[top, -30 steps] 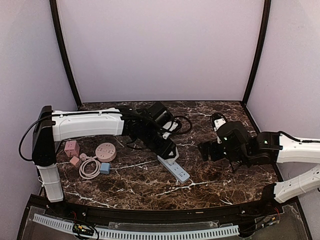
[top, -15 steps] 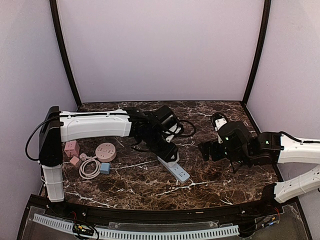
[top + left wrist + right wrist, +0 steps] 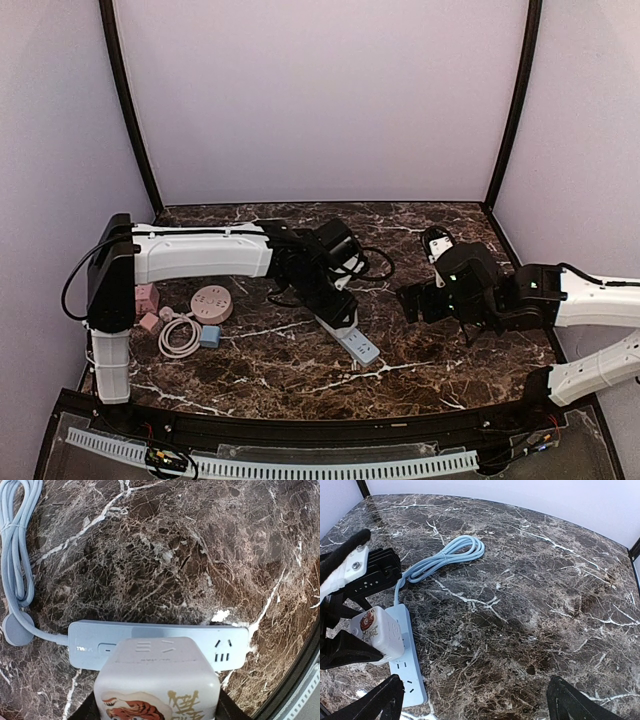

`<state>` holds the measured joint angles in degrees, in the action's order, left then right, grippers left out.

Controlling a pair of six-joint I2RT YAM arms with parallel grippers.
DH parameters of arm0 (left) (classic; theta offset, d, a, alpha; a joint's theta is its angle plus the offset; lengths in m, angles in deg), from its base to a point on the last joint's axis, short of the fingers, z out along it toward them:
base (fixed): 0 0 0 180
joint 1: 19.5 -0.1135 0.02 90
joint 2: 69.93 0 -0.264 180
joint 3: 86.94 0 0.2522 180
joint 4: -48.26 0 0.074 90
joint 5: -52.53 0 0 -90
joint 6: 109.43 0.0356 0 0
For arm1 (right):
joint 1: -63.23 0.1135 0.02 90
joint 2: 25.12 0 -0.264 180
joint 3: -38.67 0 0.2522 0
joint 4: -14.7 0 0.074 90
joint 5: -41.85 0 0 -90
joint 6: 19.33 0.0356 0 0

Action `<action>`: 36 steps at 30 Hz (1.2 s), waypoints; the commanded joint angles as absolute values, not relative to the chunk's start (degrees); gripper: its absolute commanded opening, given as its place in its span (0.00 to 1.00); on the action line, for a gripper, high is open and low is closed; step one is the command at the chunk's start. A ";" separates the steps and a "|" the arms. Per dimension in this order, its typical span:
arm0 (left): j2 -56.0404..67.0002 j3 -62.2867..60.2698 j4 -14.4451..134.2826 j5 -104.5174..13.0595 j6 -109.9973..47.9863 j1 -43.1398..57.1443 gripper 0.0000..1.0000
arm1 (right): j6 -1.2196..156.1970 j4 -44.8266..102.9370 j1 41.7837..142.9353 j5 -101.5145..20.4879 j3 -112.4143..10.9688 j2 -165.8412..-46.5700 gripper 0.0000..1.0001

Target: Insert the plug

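Note:
A light blue power strip [image 3: 352, 342] lies on the marble table, also seen in the left wrist view [image 3: 231, 646] and the right wrist view [image 3: 407, 672]. My left gripper [image 3: 334, 303] [image 3: 156, 702] is shut on a white cube plug with a tiger picture [image 3: 157, 677] [image 3: 376, 630]. It holds the cube directly over the strip's middle sockets, very close to it. I cannot tell whether the prongs are in. The strip's cable coil [image 3: 454, 553] lies behind. My right gripper [image 3: 411, 300] [image 3: 475, 706] is open and empty, to the right of the strip.
At the left of the table are pink cube plugs [image 3: 143, 296], a round pink socket [image 3: 211, 302], a small blue cube [image 3: 209, 336] and a coiled white cord [image 3: 178, 338]. Black frame posts stand at the back corners.
My left arm has moved slightly down, keeping the cube plug over the strip. The right arm has not moved.

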<state>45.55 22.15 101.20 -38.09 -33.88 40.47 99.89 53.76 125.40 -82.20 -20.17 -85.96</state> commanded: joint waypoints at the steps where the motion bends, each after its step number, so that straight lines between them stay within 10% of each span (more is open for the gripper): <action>1: 45.47 24.49 101.94 -36.14 -32.28 40.71 0.01 | 99.56 52.42 125.28 -81.68 -19.47 -86.09 0.99; 36: 48.75 26.77 105.77 -35.91 -29.59 40.71 0.01 | 98.92 51.90 125.41 -80.39 -19.39 -87.17 0.99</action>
<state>48.31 26.11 102.64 -35.69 -30.28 40.47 99.21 53.32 125.40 -80.69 -20.15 -86.82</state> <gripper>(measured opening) 0.552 0.986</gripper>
